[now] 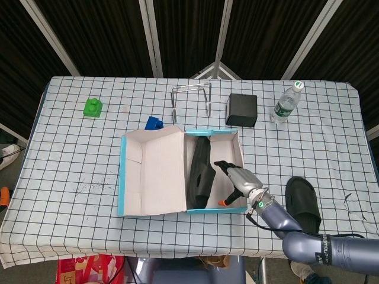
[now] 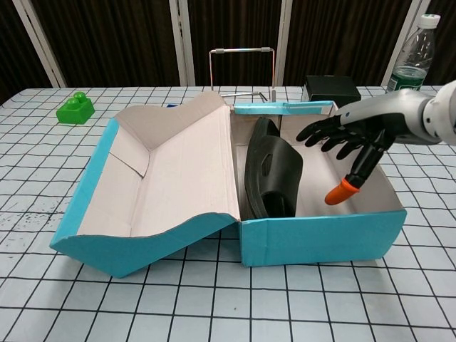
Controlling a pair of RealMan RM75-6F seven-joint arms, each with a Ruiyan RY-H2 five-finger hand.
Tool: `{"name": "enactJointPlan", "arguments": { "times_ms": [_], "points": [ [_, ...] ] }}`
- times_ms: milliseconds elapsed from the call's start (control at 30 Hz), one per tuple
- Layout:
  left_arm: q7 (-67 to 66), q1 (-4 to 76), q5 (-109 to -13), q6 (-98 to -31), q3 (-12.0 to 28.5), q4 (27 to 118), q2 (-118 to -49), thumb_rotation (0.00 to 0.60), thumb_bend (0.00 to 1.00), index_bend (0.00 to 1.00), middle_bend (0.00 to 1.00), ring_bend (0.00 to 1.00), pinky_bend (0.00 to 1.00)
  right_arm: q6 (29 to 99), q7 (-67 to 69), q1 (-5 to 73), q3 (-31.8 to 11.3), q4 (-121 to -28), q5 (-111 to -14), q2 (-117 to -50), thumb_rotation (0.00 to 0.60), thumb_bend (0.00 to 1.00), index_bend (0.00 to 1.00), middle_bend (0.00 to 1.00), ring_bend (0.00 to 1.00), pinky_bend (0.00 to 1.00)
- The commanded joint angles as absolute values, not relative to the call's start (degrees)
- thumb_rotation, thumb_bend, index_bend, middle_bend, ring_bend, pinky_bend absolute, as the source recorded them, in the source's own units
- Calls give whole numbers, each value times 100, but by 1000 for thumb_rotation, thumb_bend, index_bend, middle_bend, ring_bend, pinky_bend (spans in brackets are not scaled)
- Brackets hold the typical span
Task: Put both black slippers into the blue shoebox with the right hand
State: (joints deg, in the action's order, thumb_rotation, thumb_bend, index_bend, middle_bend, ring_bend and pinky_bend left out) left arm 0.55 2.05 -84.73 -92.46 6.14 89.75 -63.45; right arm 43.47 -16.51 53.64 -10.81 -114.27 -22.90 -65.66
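Blue shoebox (image 1: 213, 134) sits mid-frame in the head view on the checkered table (image 1: 71, 160), lid (image 1: 153, 171) flapped open to the left so the tray is reachable from the right side. First black slipper (image 1: 199, 171) is already inside, standing on its edge and leaning against the left wall of the tray next to the lid hinge; chest view shows it the same way (image 2: 271, 171), sole side toward the lid. Parked like that it leaves the right half of the tray floor bare, likely room for the second one.

Second black slipper (image 1: 302, 203) lies flat on the table at lower right of the head view, well apart from the box, close to the table's front edge; not visible in the chest view.

Right robot hand (image 2: 347, 139) hovers over the right half of the tray, fingers (image 2: 318, 131) spread wide, holding nothing, not touching the slipper or box walls as far as I can tell. Orange-tipped thumb (image 2: 340, 191) points down into the tray. In the head view the same hand (image 1: 237, 180) is at the box's lower right corner. Judgement: one slipper done, hand free for the other.

Left robot hand not in either view.

Other stuff at top of the head view: black box (image 1: 241, 109), water bottle (image 1: 286, 102), wire stand (image 1: 191, 100), green block (image 1: 92, 107), blue block (image 1: 155, 123).
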Motion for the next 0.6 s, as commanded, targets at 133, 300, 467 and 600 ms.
{"name": "enactJointPlan", "arguments": {
  "times_ms": [133, 300, 467, 600],
  "points": [
    [69, 192, -8470, -9274, 621, 8978, -6339, 600, 706, 144, 6, 0, 22, 3766, -458, 4886, -1704, -11729, -2726, -5708, 600, 112, 0, 0, 28, 88],
    [40, 193, -8448, -9269, 630, 8974, -6345, 600, 706, 144, 6, 0, 22, 3657, 15, 4343, -1794, -11653, -3318, -4984, 600, 111, 0, 0, 28, 88],
    [56, 189, -8479, -9369, 671, 8908, -6386, 600, 706, 144, 6, 0, 22, 4042, -555, 4064, -1170, -11303, -3606, -4537, 600, 112, 0, 0, 28, 88],
    [95, 188, -8546, -9509, 719, 8795, -6466, 600, 706, 144, 5, 0, 22, 4307, -1117, 4008, -667, -10942, -3491, -4496, 600, 112, 0, 0, 28, 88]
  ]
}}
